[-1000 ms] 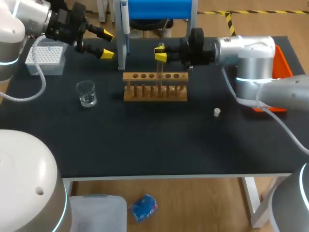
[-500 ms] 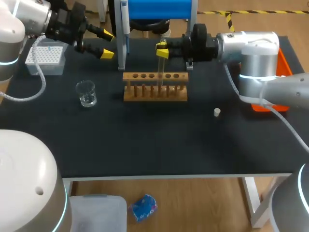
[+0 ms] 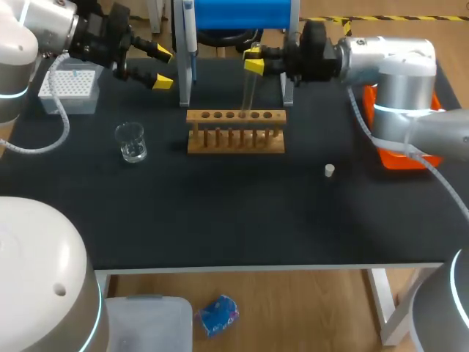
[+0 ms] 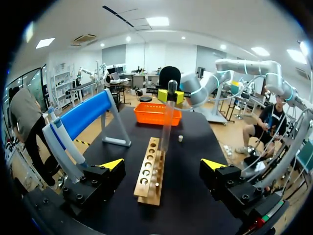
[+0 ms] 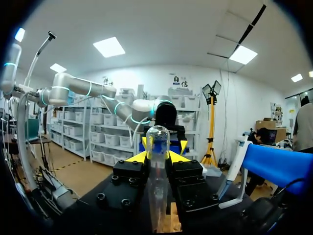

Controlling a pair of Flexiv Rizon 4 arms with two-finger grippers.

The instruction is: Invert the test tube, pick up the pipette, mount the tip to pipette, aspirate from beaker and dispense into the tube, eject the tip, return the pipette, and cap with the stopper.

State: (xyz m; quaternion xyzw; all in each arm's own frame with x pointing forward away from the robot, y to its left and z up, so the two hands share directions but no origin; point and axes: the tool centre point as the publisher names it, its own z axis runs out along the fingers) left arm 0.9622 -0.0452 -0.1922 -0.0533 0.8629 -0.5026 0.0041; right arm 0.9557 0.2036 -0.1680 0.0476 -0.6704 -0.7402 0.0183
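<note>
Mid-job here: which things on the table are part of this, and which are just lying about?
Job: tube in right gripper, pipette, tip box, beaker, stopper, rack, stand.
Lying about: orange tray, no clear use.

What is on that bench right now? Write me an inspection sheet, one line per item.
Surface: black table, no damage seen.
Job's things: test tube upright, round end up, over the wooden rack; beaker left of the rack; tip box at the back left; pipette hanging on the blue stand; stopper lying alone.
Clutter: orange tray at the right edge.
Pincers: right pincer shut on the test tube; left pincer open and empty.
Cables: white hose hangs off the left arm; grey cable off the right arm.
Surroundings: busy lab; blue packet and clear plastic box on the floor.
</note>
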